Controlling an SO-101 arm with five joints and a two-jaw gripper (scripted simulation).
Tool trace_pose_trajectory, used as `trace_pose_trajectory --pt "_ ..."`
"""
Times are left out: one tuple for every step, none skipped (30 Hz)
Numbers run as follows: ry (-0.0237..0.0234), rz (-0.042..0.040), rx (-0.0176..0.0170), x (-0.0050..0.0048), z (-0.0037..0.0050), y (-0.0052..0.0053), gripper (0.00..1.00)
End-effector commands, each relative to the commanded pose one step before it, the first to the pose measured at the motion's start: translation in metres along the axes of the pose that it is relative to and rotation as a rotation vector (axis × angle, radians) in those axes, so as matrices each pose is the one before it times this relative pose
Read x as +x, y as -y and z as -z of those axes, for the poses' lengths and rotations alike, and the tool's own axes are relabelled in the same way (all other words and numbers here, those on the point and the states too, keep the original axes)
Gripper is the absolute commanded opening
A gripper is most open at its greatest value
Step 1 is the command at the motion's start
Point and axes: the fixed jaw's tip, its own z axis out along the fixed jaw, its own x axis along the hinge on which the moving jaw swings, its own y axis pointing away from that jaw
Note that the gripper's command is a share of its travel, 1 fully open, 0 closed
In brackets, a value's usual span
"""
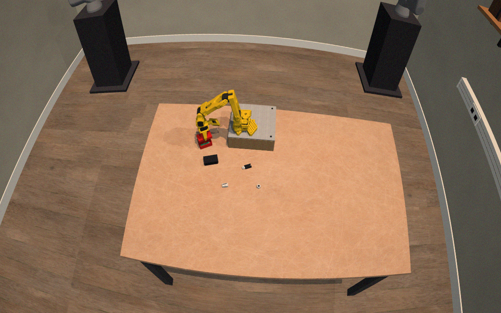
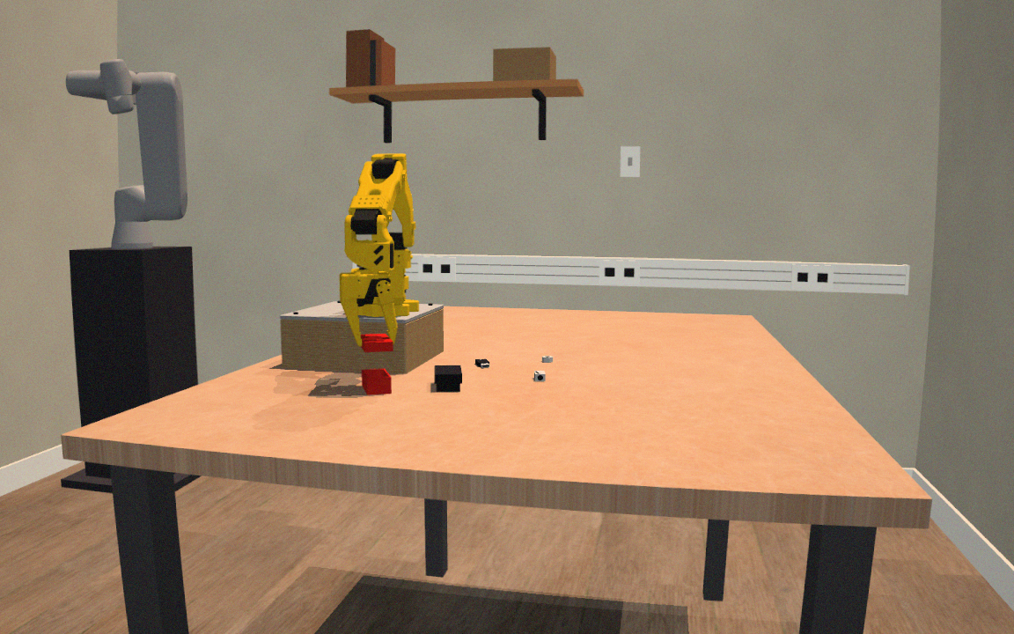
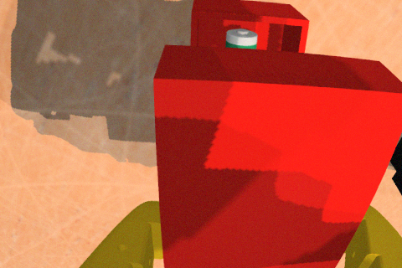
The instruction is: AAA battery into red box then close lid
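Lid [image 3: 263,173] hangs pinched in the gripper [image 2: 370,340], held above the red box [image 2: 376,381] so it can drop on squarely. The battery [image 3: 241,38] stands inside the box already, so only closing remains.

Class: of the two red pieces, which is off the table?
The red lid, clamped in the gripper above the red box, which rests on the table.
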Motion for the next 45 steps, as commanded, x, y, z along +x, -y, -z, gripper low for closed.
trace_pose_trajectory --pt "-0.00780 -0.00023 -0.00188 0.000349 0.000858 0.00214 0.21" --pt "0.00000 0.00000 0.00000 -0.000024 0.000000 0.00001 0.21" --pt "0.00000 -0.00003 0.00000 -0.000024 0.000000 0.00001 0.21" --pt "0.00000 -0.00003 0.00000 -0.000024 0.000000 0.00001 0.21" --pt "0.00000 0.00000 0.00000 0.000000 0.000000 0.00000 0.21" --pt "0.00000 0.00000 0.00000 0.000000 0.000000 0.00000 0.21" --pt "0.00002 -0.00002 -0.00001 -0.000024 0.000001 0.00001 0.21" --pt "0.00000 0.00000 0.00000 -0.000024 0.000000 0.00001 0.21" --pt "0.00000 -0.00003 0.00000 -0.000024 0.000000 0.00001 0.21" --pt "0.00000 -0.00003 0.00000 -0.000024 0.000000 0.00001 0.21" --pt "0.00000 0.00000 0.00000 -0.000018 0.000000 0.00001 0.21" --pt "0.00000 -0.00003 0.00000 -0.000024 0.000000 0.00001 0.21" --pt "0.00000 0.00000 0.00000 -0.000012 0.000000 0.00000 0.21" --pt "0.00000 0.00000 0.00000 -0.000018 0.000000 0.00001 0.21" --pt "0.00000 -0.00003 0.00000 -0.000012 0.000000 0.00001 0.21" --pt "0.00000 0.00000 0.00000 -0.000006 0.000000 0.00000 0.21" --pt "0.00000 0.00000 0.00000 -0.000006 0.000000 0.00001 0.21" --pt "0.00000 0.00000 0.00000 -0.000006 0.000000 0.00000 0.21" --pt "0.00000 0.00000 0.00000 0.000000 0.000000 0.00000 0.21" --pt "0.00000 0.00000 0.00000 0.000000 0.000000 0.00000 0.21" --pt "0.00000 0.00000 0.00000 -0.000006 0.000000 0.00000 0.21" --pt "0.00000 0.00000 0.00000 0.000000 0.000000 0.00000 0.21" --pt "0.00000 0.00000 0.00000 0.000000 0.000000 0.00000 0.21" --pt "0.00000 -0.00002 0.00000 0.000003 -0.000002 0.00000 0.21" --pt "0.00000 0.00000 0.00000 0.000000 -0.000006 0.00000 0.21" --pt "0.00000 0.00000 0.00000 0.000000 -0.000012 -0.00001 0.21" --pt "0.00000 0.00000 0.00000 0.000000 -0.000024 0.00000 0.21" --pt "0.00000 0.00000 0.00000 0.000006 -0.000042 0.00000 0.21" --pt "0.00000 0.00000 0.00000 0.000000 -0.000066 0.00000 0.21" --pt "0.00000 0.00000 0.00000 0.000006 -0.000078 0.00000 0.21" --pt "0.00000 0.00000 0.00000 0.000005 -0.000108 -0.00001 0.21" --pt "0.00000 0.00000 0.00000 0.000005 -0.000132 0.00000 0.21" --pt "0.00000 0.00000 0.00000 0.000011 -0.000156 -0.00001 0.21" --pt "0.00000 0.00000 0.00000 0.000005 -0.000180 -0.00001 0.21" --pt "0.00000 0.00000 0.00000 0.000011 -0.000210 0.00000 0.21" --pt "0.00000 0.00000 0.00000 0.000011 -0.000240 -0.00001 0.21" --pt "0.00000 0.00000 0.00000 0.000011 -0.000270 -0.00001 0.21" --pt "0.00000 0.00000 0.00000 0.000010 -0.000294 -0.00001 0.21" --pt "0.00000 0.00000 0.00000 0.000000 0.000000 0.00000 0.21" --pt "0.00000 0.00000 0.00000 0.000000 0.000000 0.00000 0.21" --pt "-0.00042 0.00029 -0.00017 0.000014 -0.000322 -0.00001 0.21" --pt "0.00000 0.00000 0.00000 0.000012 -0.000348 -0.00001 0.21" --pt "0.00000 0.00000 0.00000 0.000012 -0.000378 -0.00001 0.21" --pt "0.00000 0.00000 0.00000 0.000012 -0.000396 -0.00001 0.21" --pt "0.00000 0.00000 0.00000 0.000018 -0.000426 -0.00001 0.21"
